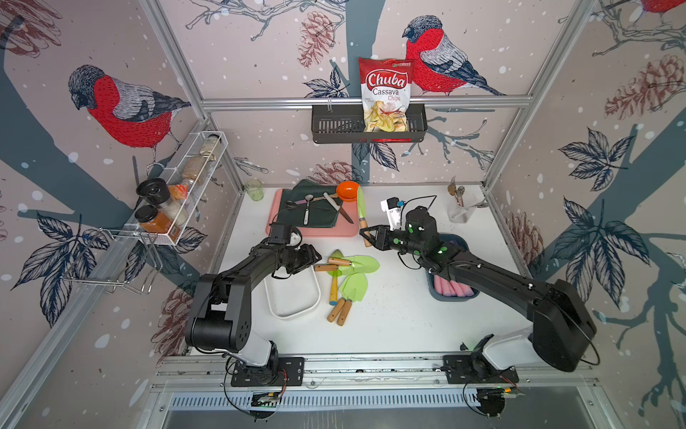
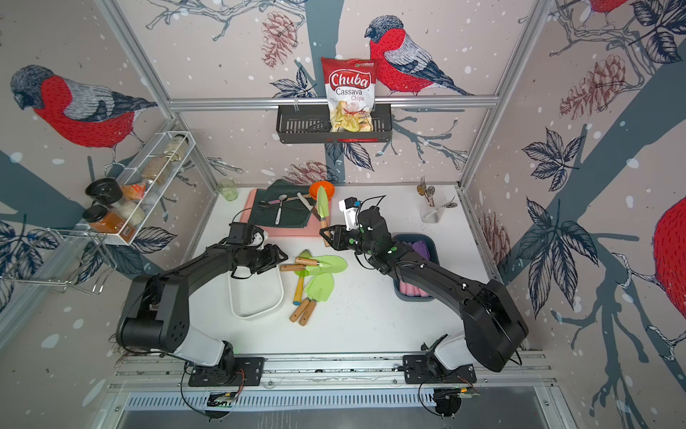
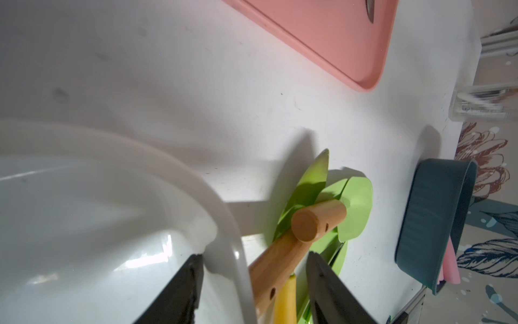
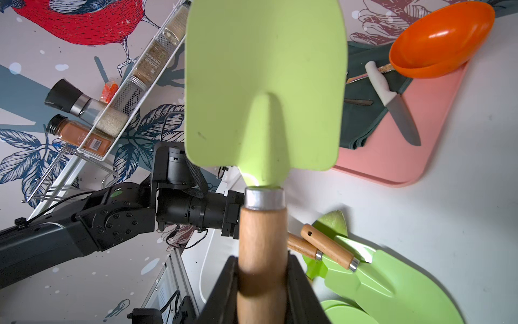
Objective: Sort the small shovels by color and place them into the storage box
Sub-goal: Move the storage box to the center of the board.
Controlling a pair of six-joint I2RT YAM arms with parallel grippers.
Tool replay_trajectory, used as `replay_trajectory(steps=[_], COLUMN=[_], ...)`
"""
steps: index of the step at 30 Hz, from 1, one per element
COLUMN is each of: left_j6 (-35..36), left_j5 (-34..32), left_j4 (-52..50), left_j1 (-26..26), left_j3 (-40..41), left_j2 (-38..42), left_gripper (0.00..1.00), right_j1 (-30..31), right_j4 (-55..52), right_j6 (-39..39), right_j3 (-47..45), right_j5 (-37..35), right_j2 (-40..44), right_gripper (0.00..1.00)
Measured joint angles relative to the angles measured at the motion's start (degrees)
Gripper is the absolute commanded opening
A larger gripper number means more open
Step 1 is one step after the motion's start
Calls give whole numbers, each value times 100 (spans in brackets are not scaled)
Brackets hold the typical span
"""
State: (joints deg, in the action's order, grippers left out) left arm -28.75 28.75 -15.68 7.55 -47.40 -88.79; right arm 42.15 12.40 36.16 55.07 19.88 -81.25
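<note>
The bag (image 1: 386,93) in the far basket (image 1: 334,128) read "Chuba Cassava Chips". The right hand (image 1: 365,236) grasped a green shovel (image 4: 263,84) by its wooden handle above the desk (image 1: 389,327); the left hand (image 1: 316,258) gaped, released, beside the other green shovels (image 1: 352,276).

Top views overlook the table (image 1: 389,334); close wrist views seemingly share shovels (image 3: 356,202).

A pink tray (image 1: 319,231) lies at the back of the white table (image 1: 389,334). In front of the tray a white box (image 1: 297,315) and a heap of green shovels (image 1: 356,286) are laid side by side; a blue box (image 1: 454,297) is set farther right.
</note>
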Motion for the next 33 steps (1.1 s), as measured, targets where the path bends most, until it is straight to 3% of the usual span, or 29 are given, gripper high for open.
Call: replay_trajectory(steps=[12,21,25,33], left_j6=[-898,-1589,-1403,-544], left_j5=[328,507,444,-334], left_j4=[297,509,466,101], left_j1=[1034,1475,1351,116], left_j3=[-442,-938,-1191,-1043], left_j2=[-616,-944,-544,424], left_gripper=[62,63,69,75], right_j1=[282,590,710,741], right_j4=[-212,-1117,-1397,-1373], right_j6=[74,389,647,887], right_j3=[-411,-310,-216,-140], right_j5=[-487,-1626,-2114,-2293], right_j2=[632,844,844,516], right_gripper=[2,3,4,5])
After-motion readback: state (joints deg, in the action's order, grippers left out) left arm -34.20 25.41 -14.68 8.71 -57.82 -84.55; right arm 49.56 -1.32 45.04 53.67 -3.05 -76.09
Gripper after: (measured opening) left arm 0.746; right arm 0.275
